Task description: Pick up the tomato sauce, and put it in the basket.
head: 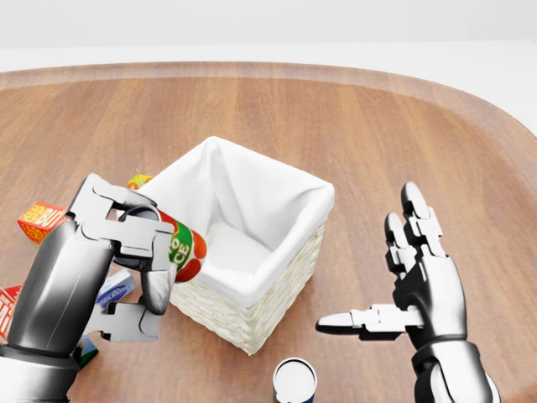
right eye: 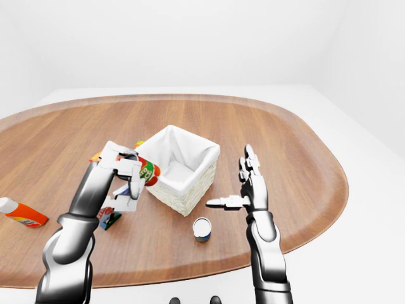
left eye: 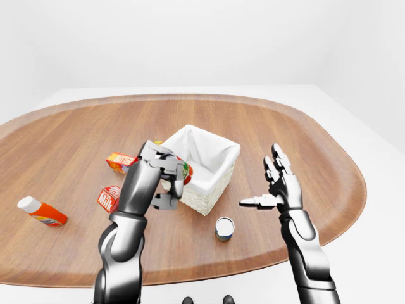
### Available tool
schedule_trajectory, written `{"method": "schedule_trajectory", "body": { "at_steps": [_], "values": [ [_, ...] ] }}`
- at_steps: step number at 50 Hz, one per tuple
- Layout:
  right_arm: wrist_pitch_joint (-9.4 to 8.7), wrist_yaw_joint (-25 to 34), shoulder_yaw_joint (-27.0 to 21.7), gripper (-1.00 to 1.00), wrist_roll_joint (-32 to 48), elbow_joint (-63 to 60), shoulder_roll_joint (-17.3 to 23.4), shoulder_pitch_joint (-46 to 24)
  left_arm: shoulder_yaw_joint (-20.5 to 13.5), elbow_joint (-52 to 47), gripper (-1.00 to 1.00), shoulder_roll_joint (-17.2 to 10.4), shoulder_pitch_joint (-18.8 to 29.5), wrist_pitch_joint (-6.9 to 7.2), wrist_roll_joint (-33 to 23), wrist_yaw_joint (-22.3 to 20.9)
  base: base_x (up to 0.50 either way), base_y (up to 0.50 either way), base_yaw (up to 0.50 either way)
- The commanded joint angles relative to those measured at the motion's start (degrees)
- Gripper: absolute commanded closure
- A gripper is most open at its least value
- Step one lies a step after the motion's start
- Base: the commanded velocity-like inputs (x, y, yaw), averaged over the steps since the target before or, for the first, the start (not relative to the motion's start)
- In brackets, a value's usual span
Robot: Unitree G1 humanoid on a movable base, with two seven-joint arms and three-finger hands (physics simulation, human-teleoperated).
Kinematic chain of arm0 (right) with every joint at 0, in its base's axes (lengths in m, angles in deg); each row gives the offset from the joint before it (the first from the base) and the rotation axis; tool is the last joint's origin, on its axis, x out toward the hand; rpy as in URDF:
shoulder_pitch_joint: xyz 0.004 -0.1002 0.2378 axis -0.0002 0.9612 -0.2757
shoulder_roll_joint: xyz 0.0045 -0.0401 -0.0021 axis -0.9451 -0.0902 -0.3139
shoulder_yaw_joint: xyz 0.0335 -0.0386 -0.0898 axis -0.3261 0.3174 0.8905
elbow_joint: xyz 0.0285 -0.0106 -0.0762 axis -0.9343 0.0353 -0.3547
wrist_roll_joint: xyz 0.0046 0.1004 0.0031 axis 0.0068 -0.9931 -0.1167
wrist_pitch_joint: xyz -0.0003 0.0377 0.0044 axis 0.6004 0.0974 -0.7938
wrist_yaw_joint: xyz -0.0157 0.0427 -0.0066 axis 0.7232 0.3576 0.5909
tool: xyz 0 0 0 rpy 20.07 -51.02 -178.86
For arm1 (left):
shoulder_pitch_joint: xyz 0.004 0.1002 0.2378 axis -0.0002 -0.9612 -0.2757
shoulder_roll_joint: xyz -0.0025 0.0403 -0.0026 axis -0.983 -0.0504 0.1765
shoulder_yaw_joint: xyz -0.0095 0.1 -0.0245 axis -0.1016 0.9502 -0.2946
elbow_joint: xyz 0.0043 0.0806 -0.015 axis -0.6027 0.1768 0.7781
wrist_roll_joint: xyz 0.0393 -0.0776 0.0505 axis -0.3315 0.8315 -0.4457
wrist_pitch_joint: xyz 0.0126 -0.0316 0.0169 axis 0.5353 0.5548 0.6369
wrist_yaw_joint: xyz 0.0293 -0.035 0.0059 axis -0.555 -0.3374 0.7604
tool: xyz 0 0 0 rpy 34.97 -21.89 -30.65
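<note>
red tomato sauce can (head: 183, 248) gripped in my left hand (head: 126, 260) beside the wicker basket (head: 252, 306), seemingly off the surface (head: 377, 126); right hand (head: 411, 285) open.

Both arms are glossy silver-grey metal with rounded, segmented shells and darker joints at elbow and wrist. The left robot hand (head: 126, 269) and right robot hand (head: 403, 277) each carry a thumb and several slender, jointed fingers with pale rounded tips.
</note>
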Motion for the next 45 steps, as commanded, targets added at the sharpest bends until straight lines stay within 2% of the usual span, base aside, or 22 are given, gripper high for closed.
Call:
{"method": "schedule_trajectory", "body": {
  "at_steps": [1, 8, 18, 27, 45],
  "values": [
    [0.0, -0.03, -0.19, -1.0, -0.16, 0.44, 0.11, -0.31, -0.5, 6.2, 1.0, -0.62, 8.38, 0.0, 0.48, 1.32, 0.0, 0.0, 0.0],
    [0.0, -0.05, -0.35, -1.0, -0.32, 0.34, 0.18, -0.3, -1.32, 10.86, 1.0, -1.36, 12.84, 0.0, 0.44, 2.26, 0.0, 0.0, 0.0],
    [0.0, -0.03, -0.28, -1.0, -0.29, -0.18, 0.11, 0.05, -1.78, 16.22, 1.0, -1.9, 16.51, 0.0, 0.77, 4.06, 0.0, 0.0, 0.0],
    [0.0, -0.12, -0.48, -1.0, -0.5, -0.39, 0.22, -0.24, -1.91, 25.83, 1.0, -2.72, 22.73, 0.0, 0.61, 6.84, 0.0, 0.0, 0.0],
    [0.0, -0.2, -0.58, -1.0, -0.6, -0.36, 0.26, -0.52, -2.06, 42.92, 1.0, -3.85, 31.09, 0.0, 1.22, 11.89, 0.0, 0.0, 0.0]
  ]
}}
